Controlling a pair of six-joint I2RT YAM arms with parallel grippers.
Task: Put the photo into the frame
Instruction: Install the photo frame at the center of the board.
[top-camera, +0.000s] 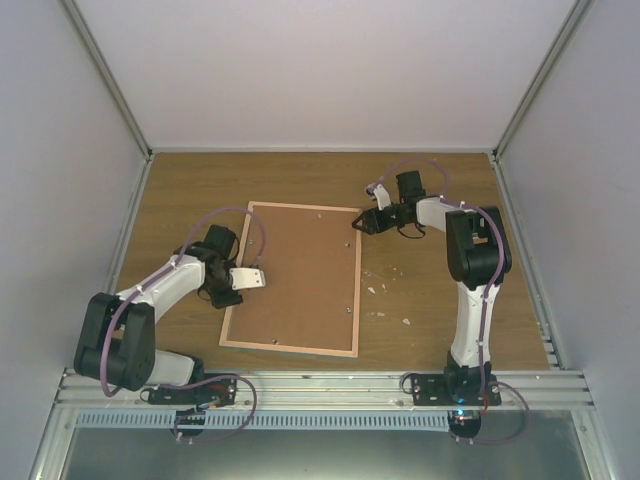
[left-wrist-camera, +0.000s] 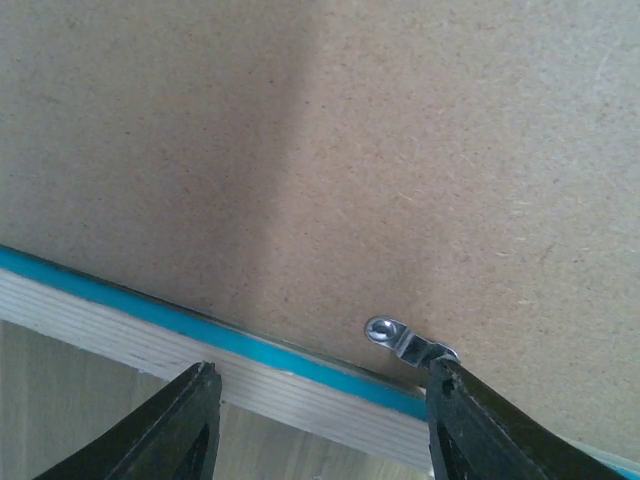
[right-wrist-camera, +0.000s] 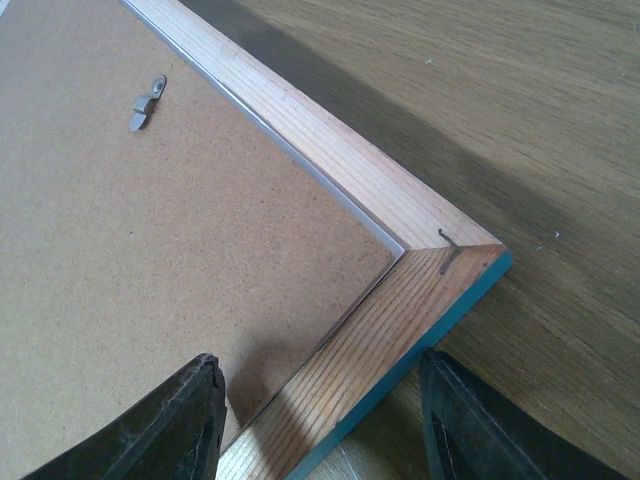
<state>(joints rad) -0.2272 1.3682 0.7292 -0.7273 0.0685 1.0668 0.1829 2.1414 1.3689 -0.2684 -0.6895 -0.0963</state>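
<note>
So, frame (top-camera: 295, 280): face down around the middle of the bench (top-camera: 180, 195), brown backing up, one short side close to the near edge.
Left gripper (top-camera: 260, 278): jaws partly apart, holding nothing, at the frame's left edge; one finger just beside a metal clip (left-wrist-camera: 405, 340).
Right gripper (top-camera: 357, 224): jaws partly apart, empty, straddling the frame's far right corner.

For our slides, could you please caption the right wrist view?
Open right gripper over a corner of the face-down frame; backing board and metal clip showing.
</note>
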